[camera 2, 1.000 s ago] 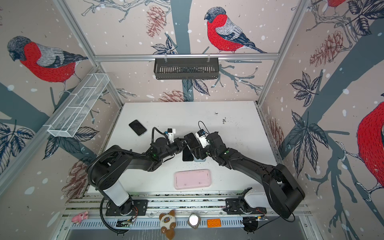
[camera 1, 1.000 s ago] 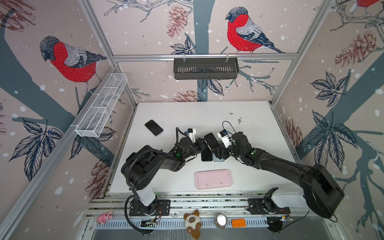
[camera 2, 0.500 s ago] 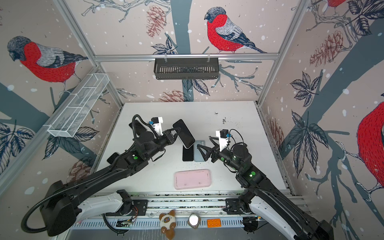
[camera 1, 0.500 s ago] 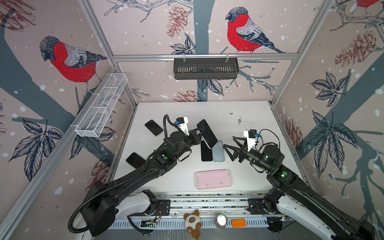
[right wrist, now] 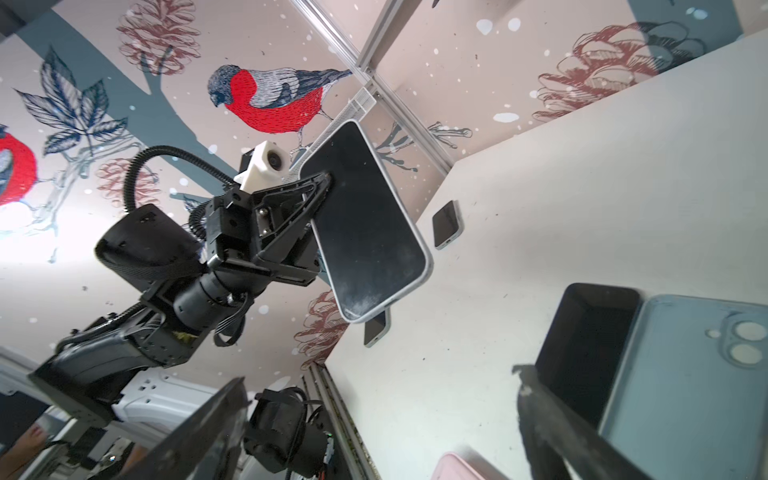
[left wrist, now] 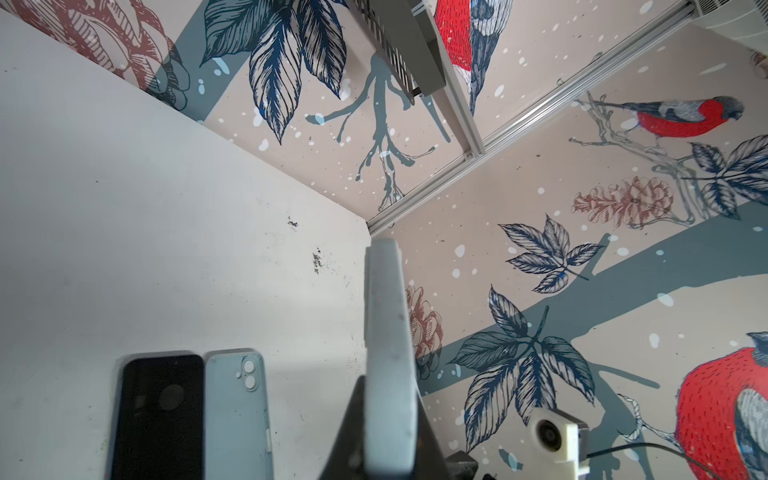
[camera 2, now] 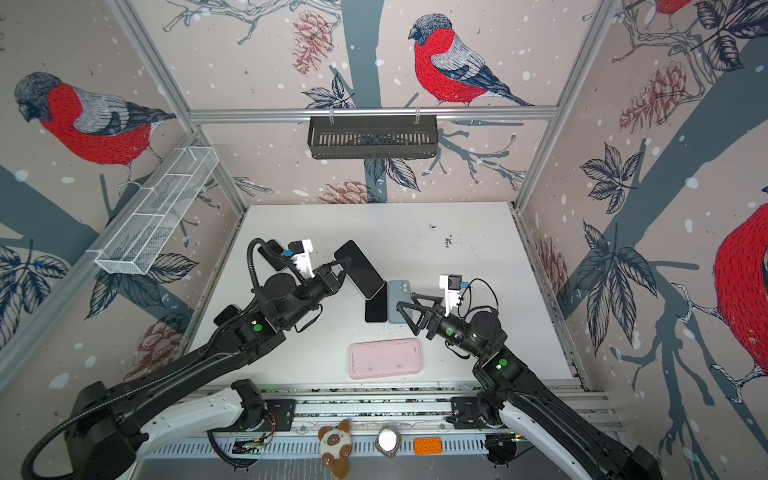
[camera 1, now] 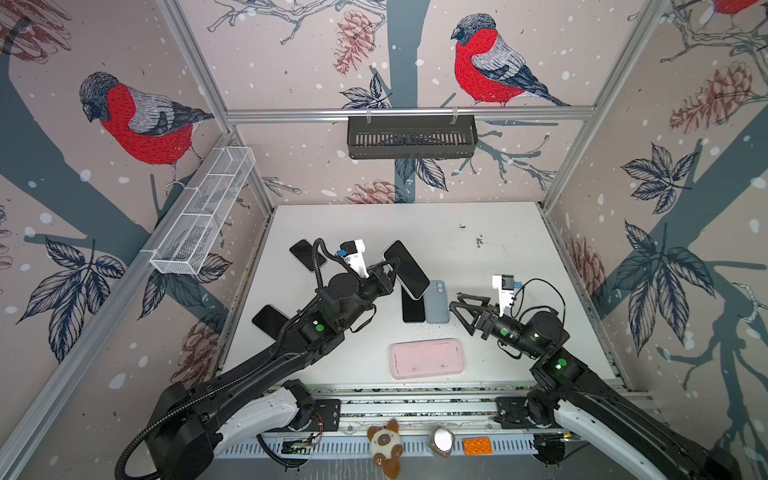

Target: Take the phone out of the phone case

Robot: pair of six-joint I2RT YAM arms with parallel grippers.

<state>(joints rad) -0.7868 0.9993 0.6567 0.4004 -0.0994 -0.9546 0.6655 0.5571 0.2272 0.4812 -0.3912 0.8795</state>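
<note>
Phone [camera 1: 409,270] tilted aloft in left gripper [camera 1: 395,264]; right gripper [camera 1: 455,302] spread.

Left hand [camera 1: 394,265] clamped, right hand [camera 1: 454,302] agape

In a top view my left arm [camera 1: 266,363] covers part of a dark phone [camera 1: 266,318], and the held phone [camera 1: 406,268] hides the black phone's [camera 1: 413,309] far end. In the left wrist view that black phone and the blue case [left wrist: 237,415] run off the frame. The fingers [right wrist: 552,419] of my right claw [right wrist: 378,374] blur up close.
</note>
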